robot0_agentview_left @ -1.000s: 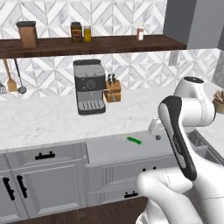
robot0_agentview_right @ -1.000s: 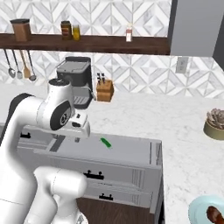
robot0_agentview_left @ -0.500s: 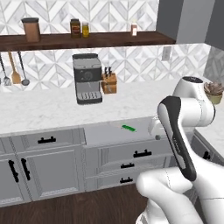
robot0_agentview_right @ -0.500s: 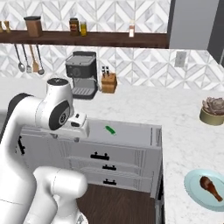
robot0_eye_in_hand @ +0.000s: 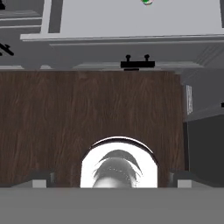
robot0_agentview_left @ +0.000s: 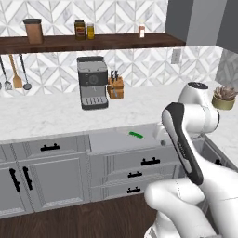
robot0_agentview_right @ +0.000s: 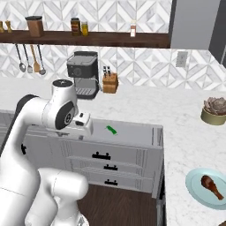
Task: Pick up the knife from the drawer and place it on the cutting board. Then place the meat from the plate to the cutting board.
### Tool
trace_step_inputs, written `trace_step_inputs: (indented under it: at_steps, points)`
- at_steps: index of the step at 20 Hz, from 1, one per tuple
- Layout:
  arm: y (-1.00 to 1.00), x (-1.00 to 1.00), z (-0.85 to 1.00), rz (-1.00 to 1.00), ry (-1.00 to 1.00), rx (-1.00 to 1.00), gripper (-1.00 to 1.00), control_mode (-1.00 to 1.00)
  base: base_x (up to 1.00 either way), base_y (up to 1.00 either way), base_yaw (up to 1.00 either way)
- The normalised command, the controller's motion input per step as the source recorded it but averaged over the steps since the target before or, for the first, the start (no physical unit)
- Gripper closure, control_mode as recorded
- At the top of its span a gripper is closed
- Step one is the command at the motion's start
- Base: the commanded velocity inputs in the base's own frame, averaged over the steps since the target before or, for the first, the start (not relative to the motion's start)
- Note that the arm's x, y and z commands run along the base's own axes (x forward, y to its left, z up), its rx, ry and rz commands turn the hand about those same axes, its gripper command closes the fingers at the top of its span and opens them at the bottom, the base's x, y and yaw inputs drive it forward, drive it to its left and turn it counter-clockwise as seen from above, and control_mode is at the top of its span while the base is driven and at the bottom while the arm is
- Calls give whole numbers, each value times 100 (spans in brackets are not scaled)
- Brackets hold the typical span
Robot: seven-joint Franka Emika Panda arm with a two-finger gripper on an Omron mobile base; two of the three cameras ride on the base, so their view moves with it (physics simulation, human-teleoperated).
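The knife (robot0_agentview_left: 136, 135) lies on the flat grey inside of the pulled-out drawer (robot0_agentview_left: 116, 142), just right of centre in the left base view and at centre in the right base view. The meat (robot0_agentview_right: 212, 186) rests on the plate (robot0_agentview_right: 194, 187) at the lower right of the right base view, on the white table (robot0_agentview_right: 185, 132). In the hand view the end effector (robot0_eye_in_hand: 111, 179) points down at the wooden floor (robot0_eye_in_hand: 87, 113), released and carrying nothing.

No readable text, label or number anywhere.

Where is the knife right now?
The knife lies inside the open drawer, toward its back, about midway across, below the counter in front of the wooden knife block.
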Motion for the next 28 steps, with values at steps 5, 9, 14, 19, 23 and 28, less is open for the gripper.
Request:
trace_step_inputs:
  at_steps: [5,9,14,19,23,28]
  points:
    - [0,100,-29,0,0,0,-100,-100,0,0,0]
    - [0,87,-46,0,1,0,-100,-100,0,0,0]
    - [-14,46,-56,0,4,0,-100,-100,0,0,0]
    - [-14,32,-36,0,14,0,-100,-100,0,0,0]
    - [-9,21,-24,0,1,0,-100,-100,0,0,0]
    - [0,60,-29,0,-1,0,-100,-100,0,0,0]
